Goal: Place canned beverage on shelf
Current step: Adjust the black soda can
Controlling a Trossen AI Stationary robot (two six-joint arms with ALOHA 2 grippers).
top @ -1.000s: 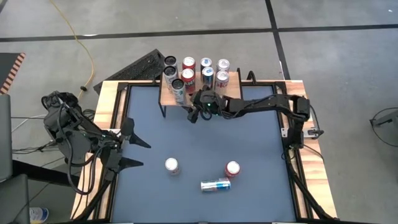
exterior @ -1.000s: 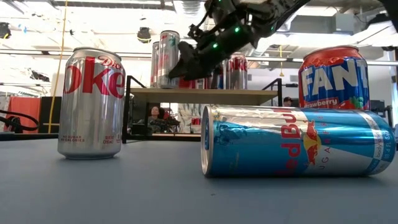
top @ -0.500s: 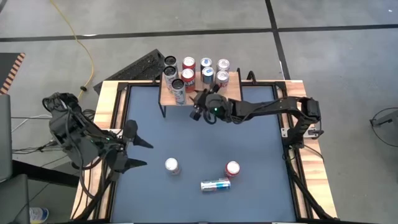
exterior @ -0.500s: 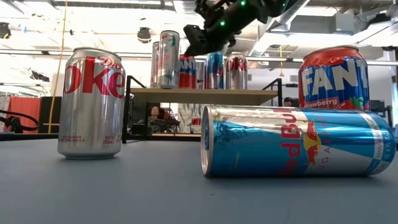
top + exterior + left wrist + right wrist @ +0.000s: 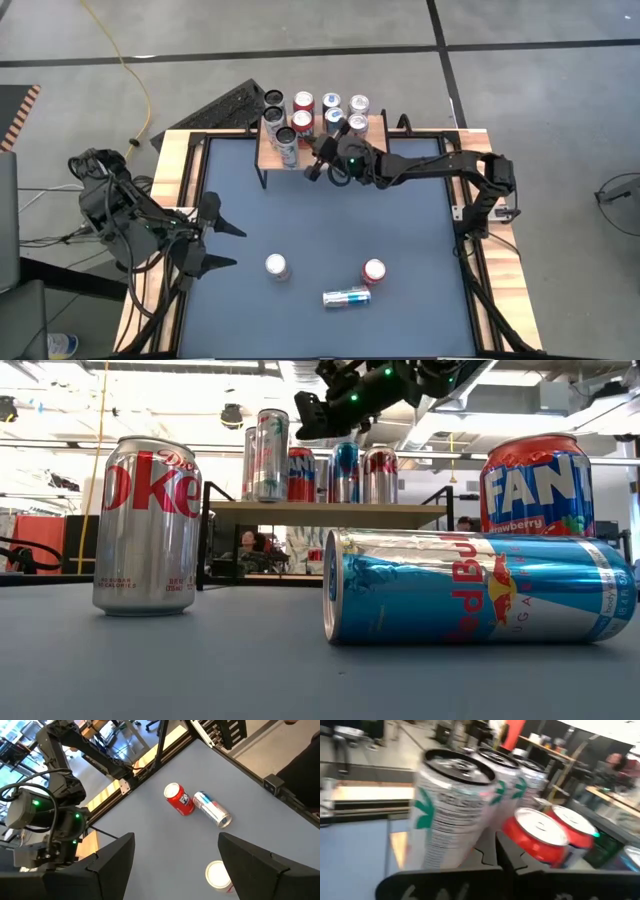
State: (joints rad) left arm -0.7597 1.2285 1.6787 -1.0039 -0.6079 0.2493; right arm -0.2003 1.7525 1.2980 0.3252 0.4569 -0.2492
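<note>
High view: we see the shelf (image 5: pixel 268 150) at top centre of the table (image 5: pixel 400 230), loaded with nine upright cans. The right gripper (image 5: pixel 316 168) sits just in front of the shelf's front edge, centre frame, fingers pressed together, holding nothing. The left gripper (image 5: pixel 218 243) waits at left, fingers spread wide, empty. Three cans are on the table in the lower middle: a silver Coke can (image 5: pixel 276 266) upright, a red Fanta can (image 5: pixel 374 270) upright, a blue Red Bull can (image 5: pixel 346 297) lying on its side just below the Fanta.

Low view: we see the Coke can (image 5: pixel 147 526) upright at left, the Red Bull can (image 5: pixel 480 586) on its side at right foreground, the Fanta can (image 5: pixel 536 485) behind it. The shelf (image 5: pixel 330 512) is mid-frame behind, cans on top; the right gripper (image 5: pixel 305 415) hangs above them, top centre, closed.

Left wrist view: we see its fingers (image 5: pixel 107 865) far apart, with the Fanta, Red Bull and Coke cans beyond.

Right wrist view: we see shelf cans close up, blurred; fingers closed at bottom.
</note>
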